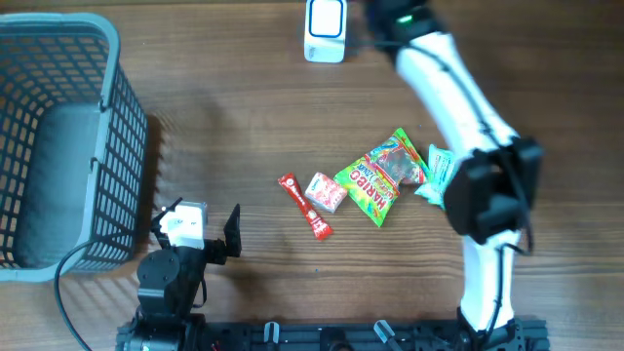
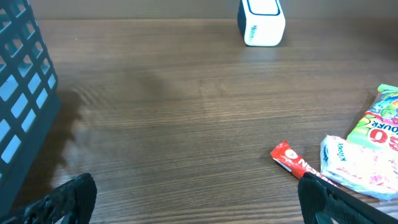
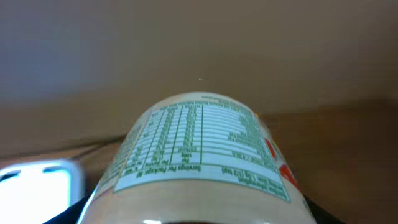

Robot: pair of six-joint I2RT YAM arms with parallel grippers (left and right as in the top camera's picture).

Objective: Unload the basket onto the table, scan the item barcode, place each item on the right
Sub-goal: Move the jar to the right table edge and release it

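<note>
The item (image 3: 199, 149) fills the right wrist view: a rounded, pale peach container with a green-edged nutrition table facing the camera. No barcode shows on this side. My right gripper (image 3: 199, 218) is shut on it, with only dark finger edges visible at the bottom corners. The white scanner (image 3: 37, 186) glows just left of the item. Overhead, the right gripper (image 1: 382, 21) is at the far edge beside the scanner (image 1: 325, 29), and the item is hidden there. My left gripper (image 1: 200, 232) rests open near the front left, and in its own view the left gripper (image 2: 199, 205) holds nothing.
A grey mesh basket (image 1: 58, 146) stands at the left. Mid-table lie a red stick pack (image 1: 304, 205), a pink-white packet (image 1: 326, 192), a green Haribo bag (image 1: 382, 175) and a teal packet (image 1: 439, 168). The red stick pack (image 2: 292, 163) lies close to my left gripper's right finger.
</note>
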